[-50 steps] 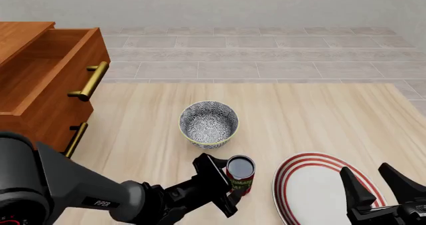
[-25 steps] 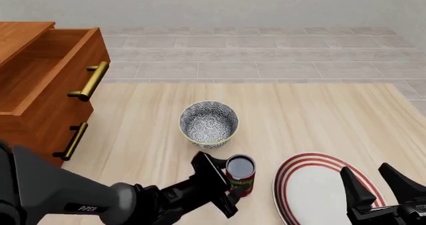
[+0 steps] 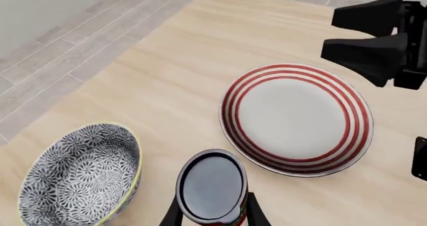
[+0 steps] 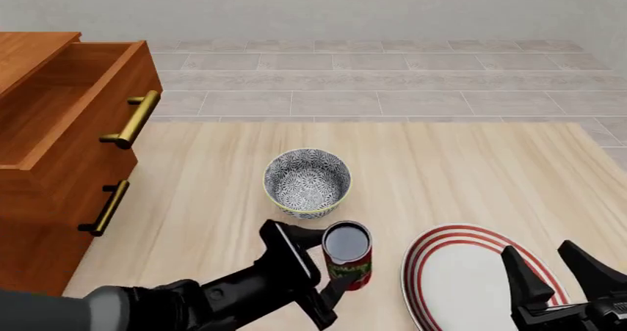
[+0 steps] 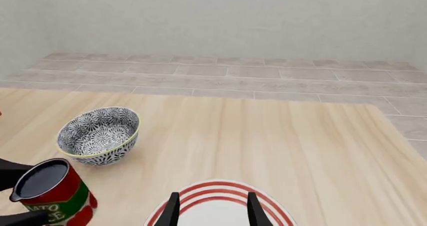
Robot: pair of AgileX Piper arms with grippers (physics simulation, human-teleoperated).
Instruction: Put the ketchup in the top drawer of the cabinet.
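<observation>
The ketchup, a small red can with a green band and dark top, is slightly tilted just in front of the bowl, and my left gripper is shut on its sides. In the left wrist view the can sits between the black fingers. The cabinet stands at the far left with its top drawer pulled open, its inside showing nothing. My right gripper hovers open over the plate's right part. The right wrist view shows the ketchup too.
A grey patterned bowl sits mid-table just behind the can. A red-ringed white plate lies to the can's right. The lower drawer's brass handle juts from the cabinet front. Beyond the table's far edge is tiled floor.
The left gripper and the can have shifted a little left and upward, and the can now tilts. The left arm's bulk has dropped lower at the left. The right gripper stayed put.
</observation>
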